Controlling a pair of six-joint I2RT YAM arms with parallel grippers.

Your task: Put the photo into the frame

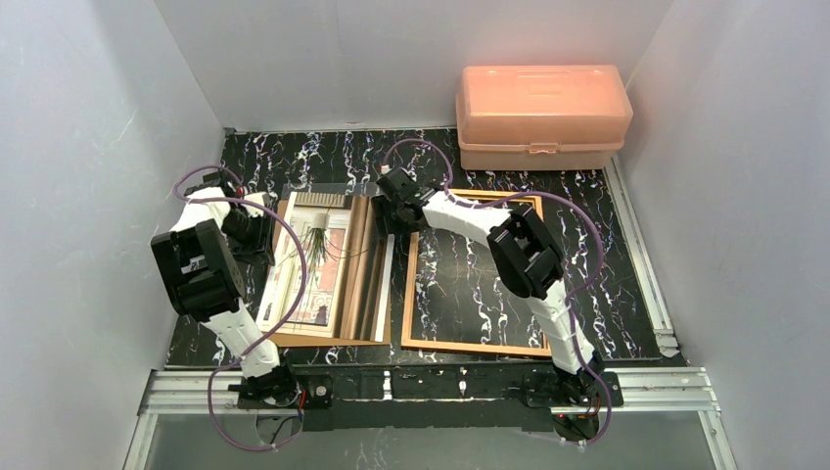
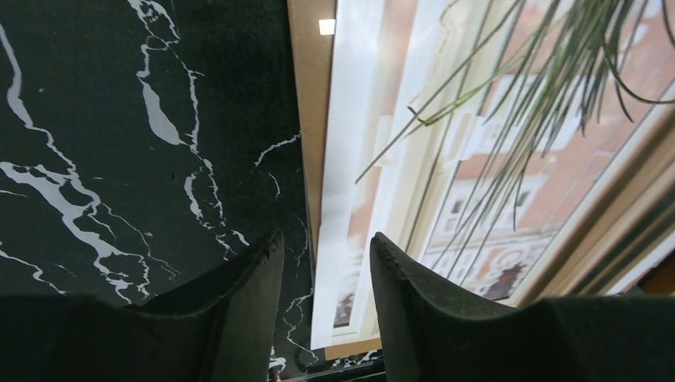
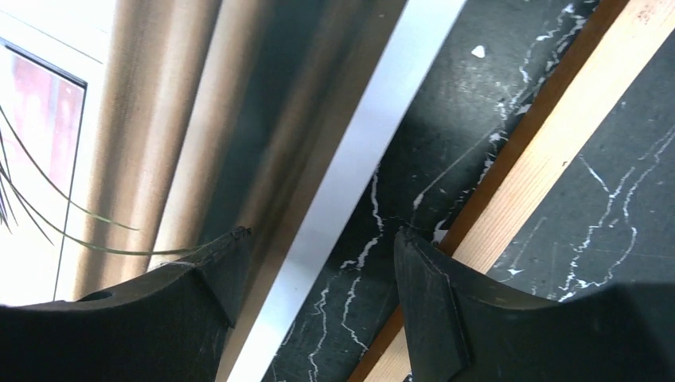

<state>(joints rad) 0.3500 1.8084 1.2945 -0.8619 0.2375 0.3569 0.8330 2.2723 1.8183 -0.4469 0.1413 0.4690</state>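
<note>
My left tool (image 2: pixel 326 243) hangs with its jaws partly apart, gripping nothing, straddling the white left border of the photo (image 2: pixel 493 159). The photo lies flat, picture side up, on a brown backing board (image 2: pixel 312 119), left of centre in the overhead view. My right tool (image 3: pixel 322 235) stands wide and empty above the photo's right border, with the frame (image 3: pixel 549 151) just beside it, flat on the dark marbled surface (image 2: pixel 95 119). I judge the print light, thin, floppy and easily creased, so it is best pinched at opposite borders.
</note>
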